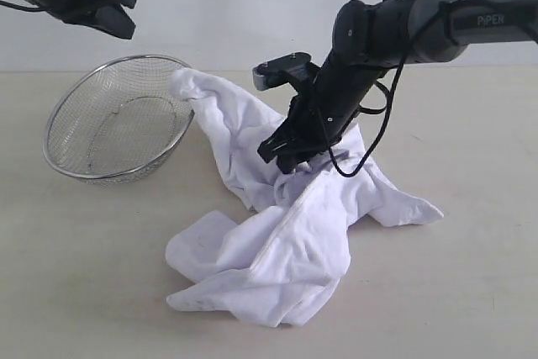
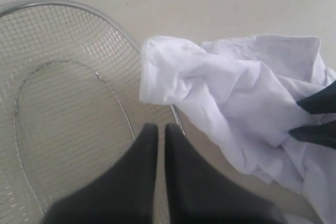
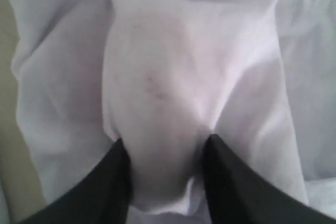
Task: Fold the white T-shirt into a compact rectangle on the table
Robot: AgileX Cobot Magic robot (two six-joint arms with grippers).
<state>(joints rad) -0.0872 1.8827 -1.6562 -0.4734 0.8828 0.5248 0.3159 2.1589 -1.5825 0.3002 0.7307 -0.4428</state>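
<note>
The white T-shirt (image 1: 286, 250) lies crumpled on the pale table (image 1: 471, 292), with one end draped against the basket rim. My right gripper (image 1: 282, 157) is down in the middle of the heap. In the right wrist view its fingers (image 3: 164, 142) press from both sides on a raised fold of the shirt (image 3: 157, 66). My left gripper (image 1: 126, 14) hangs high at the upper left, above the basket. Its fingers (image 2: 157, 127) are shut together with nothing between them, and the shirt (image 2: 236, 93) lies beside it.
A round silver wire-mesh basket (image 1: 118, 124) stands tilted at the left, touching the shirt's upper end; nothing lies in it (image 2: 63, 77). Bare table (image 2: 210, 3) lies behind the basket and on both sides of the shirt.
</note>
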